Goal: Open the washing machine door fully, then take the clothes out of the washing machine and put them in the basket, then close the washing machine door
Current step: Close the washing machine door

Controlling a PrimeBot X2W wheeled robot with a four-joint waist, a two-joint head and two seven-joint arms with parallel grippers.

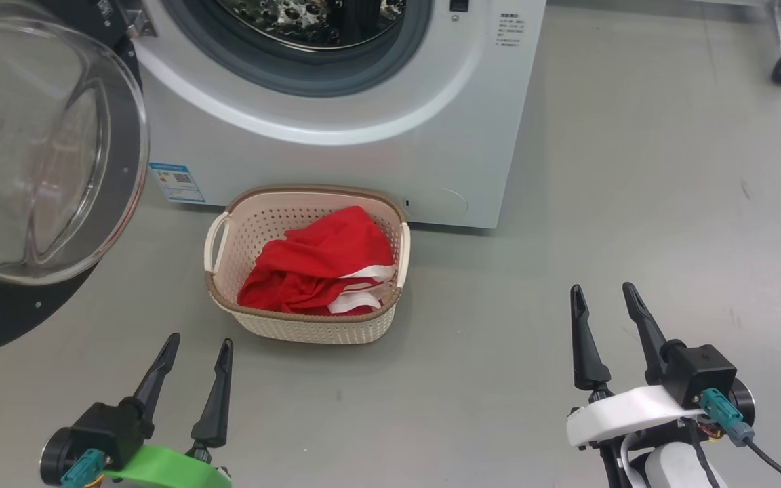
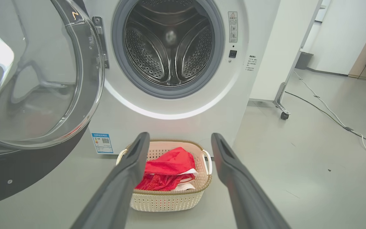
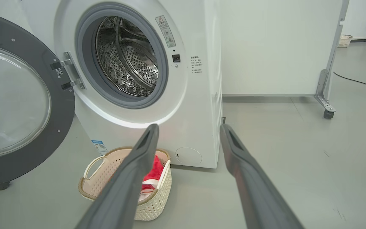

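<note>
Both sets of dark fingers sit lowest in the head view, and neither holds anything. At the lower left of the frame the left gripper (image 1: 200, 339) has its fingers spread wide, tips pointing up the picture toward the basket (image 1: 309, 318). At the lower right the right gripper (image 1: 601, 287) is spread just as wide above bare grey floor (image 1: 634, 169), well apart from everything else.

Just above the left fingertips, in the lower middle of the frame, the cream basket stands on the floor close in front of the washing machine (image 1: 363, 163); whether the two touch cannot be told. The clothes (image 1: 323, 261) lie heaped inside it, red with white stripe trim showing at the right of the heap.

Behind the basket the white machine takes the upper middle of the frame, its round mouth ringed in grey rubber with the steel drum (image 2: 170, 47) visible through it. A small blue label (image 1: 177, 181) sits at the lower left of its front.

At the upper left the washing machine door (image 1: 45, 149) stands swung wide on its hinges, its clear bowl-shaped window bulging inside the black rim.

To the right of the machine in the wrist views stands a white panel (image 3: 275, 47) on casters.
</note>
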